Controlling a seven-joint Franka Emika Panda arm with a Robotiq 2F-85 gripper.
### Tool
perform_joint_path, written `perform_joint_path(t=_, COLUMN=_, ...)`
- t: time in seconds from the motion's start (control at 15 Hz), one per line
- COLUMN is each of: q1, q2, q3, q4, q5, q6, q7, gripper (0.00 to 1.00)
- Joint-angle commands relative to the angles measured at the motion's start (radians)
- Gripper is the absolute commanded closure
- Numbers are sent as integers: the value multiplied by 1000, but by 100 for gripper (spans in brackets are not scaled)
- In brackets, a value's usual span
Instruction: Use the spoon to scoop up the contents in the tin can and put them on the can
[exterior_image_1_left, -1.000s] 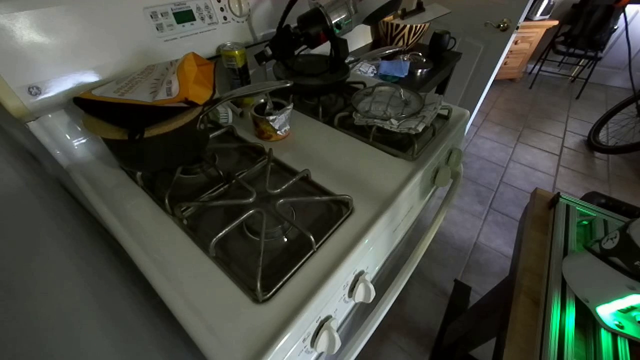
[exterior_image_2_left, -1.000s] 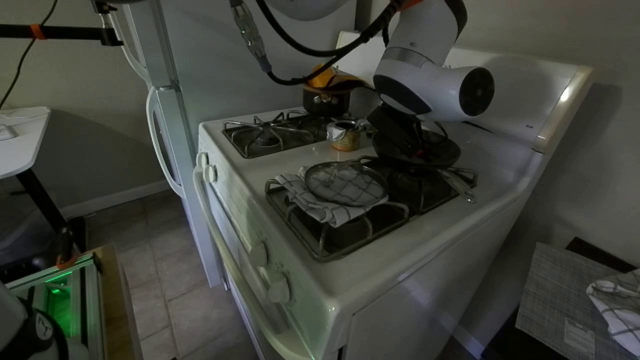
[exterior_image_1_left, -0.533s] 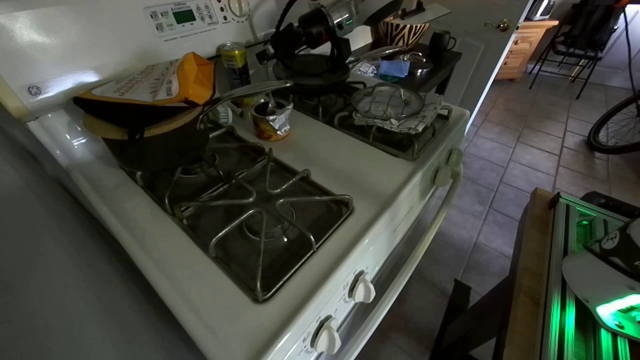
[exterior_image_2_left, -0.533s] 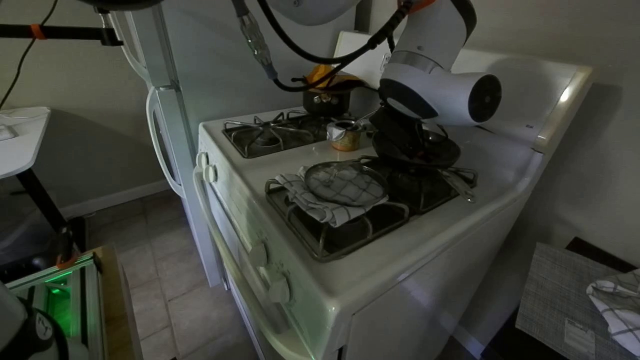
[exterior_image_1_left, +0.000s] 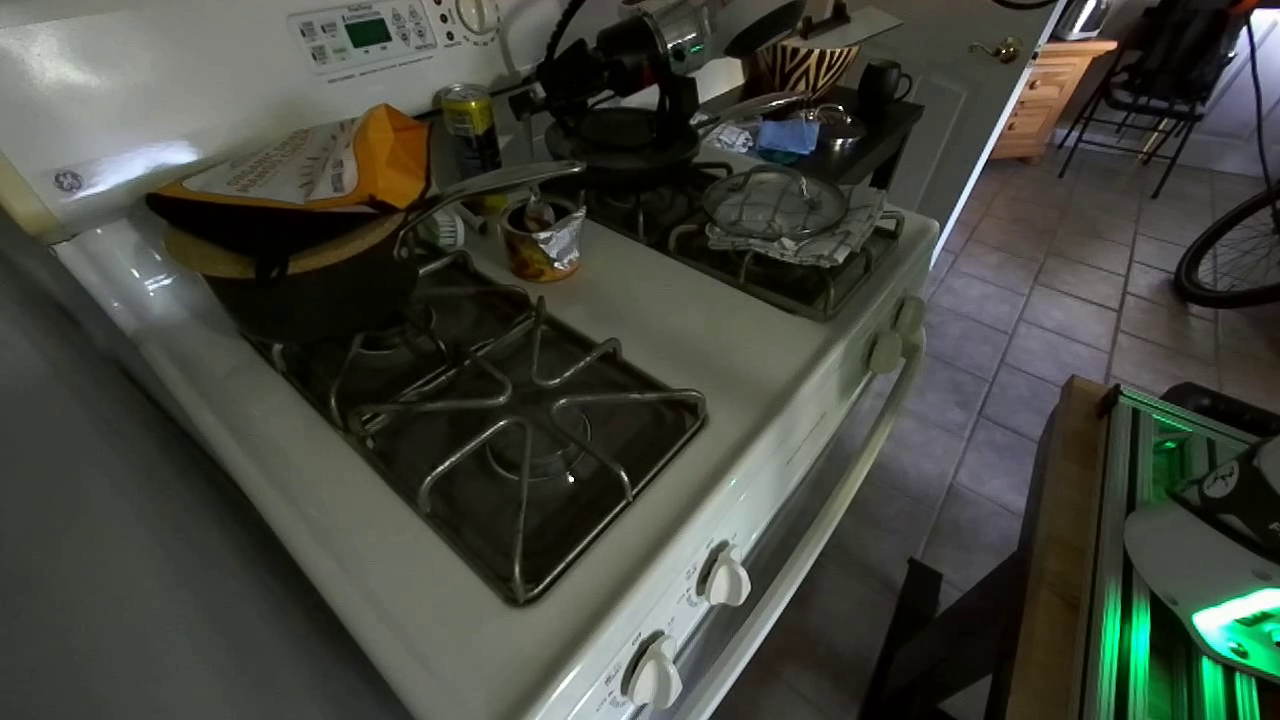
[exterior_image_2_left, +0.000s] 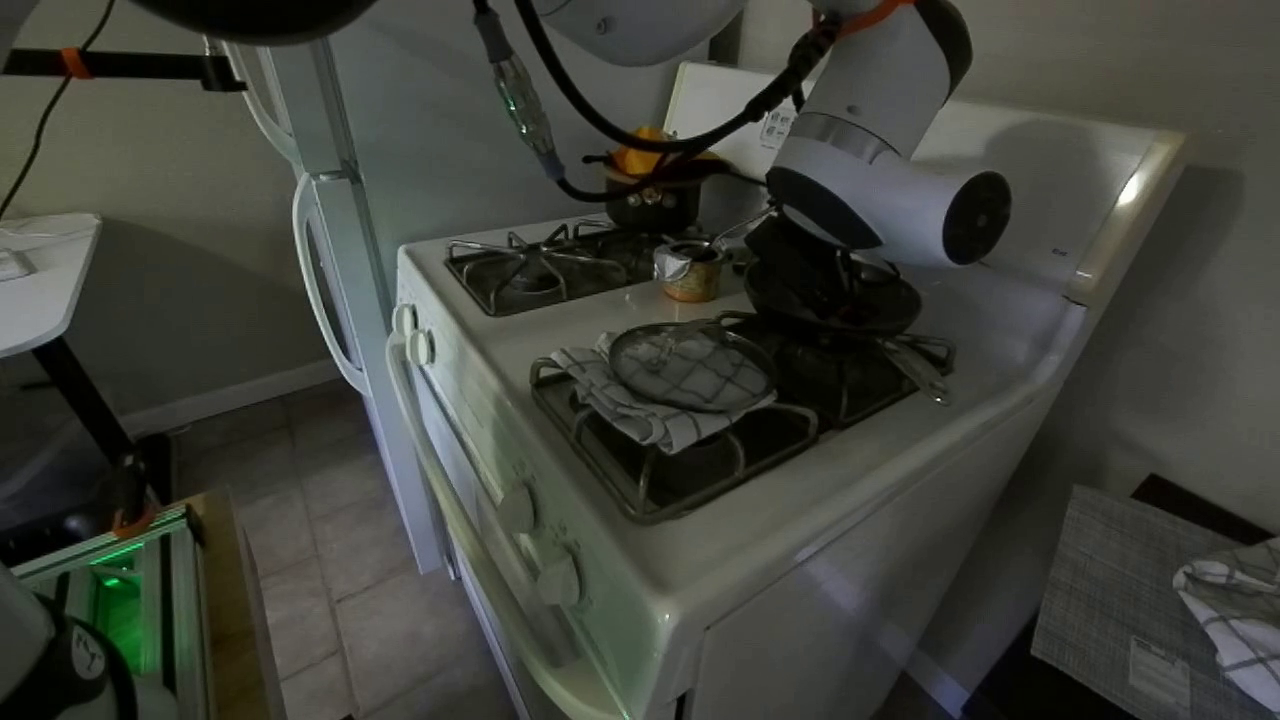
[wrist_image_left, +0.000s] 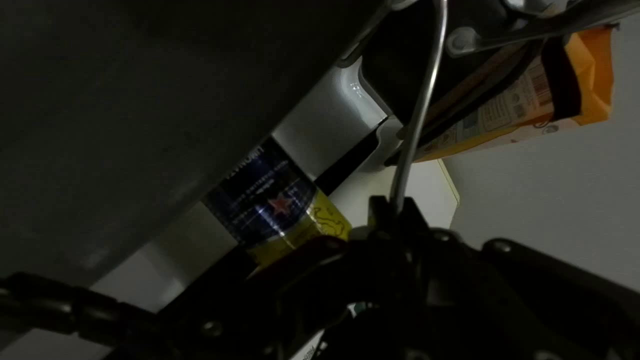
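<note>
The tin can (exterior_image_1_left: 540, 262), short with orange-brown colouring and a foil flap, stands upright on the stove top between the burners; it also shows in an exterior view (exterior_image_2_left: 692, 283). My gripper (wrist_image_left: 395, 210) is shut on the thin metal handle of the spoon (wrist_image_left: 424, 100). The spoon's head is cut off at the wrist view's top. In an exterior view the spoon (exterior_image_2_left: 745, 226) slants from the gripper down to the can's mouth. Its lower end shows at the can's opening (exterior_image_1_left: 540, 211). I cannot tell whether it touches the contents. The gripper (exterior_image_1_left: 525, 103) is above and behind the can.
A dark pot (exterior_image_1_left: 320, 295) with an orange bag (exterior_image_1_left: 395, 150) stands beside the can, its handle near the can's mouth. A yellow-and-blue drink can (wrist_image_left: 280, 202) stands behind. A black frying pan (exterior_image_2_left: 890, 310) lies under the wrist. A glass lid on a checked cloth (exterior_image_2_left: 690, 370) is nearby.
The arm has moved to the right and slightly down in an exterior view. More of the spoon's handle shows there, and its lower end shows more clearly at the can's opening.
</note>
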Motion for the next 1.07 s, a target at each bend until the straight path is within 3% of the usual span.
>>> perform_joint_path(t=0.0, q1=3, q2=34, q3=-20, q4=25, q5=55, q6=-49, q7=-5, gripper=98)
perform_joint_path(t=1.0, q1=-49, q2=13, q3=-89, q4=2, q5=154, q6=-204, q7=42, gripper=98)
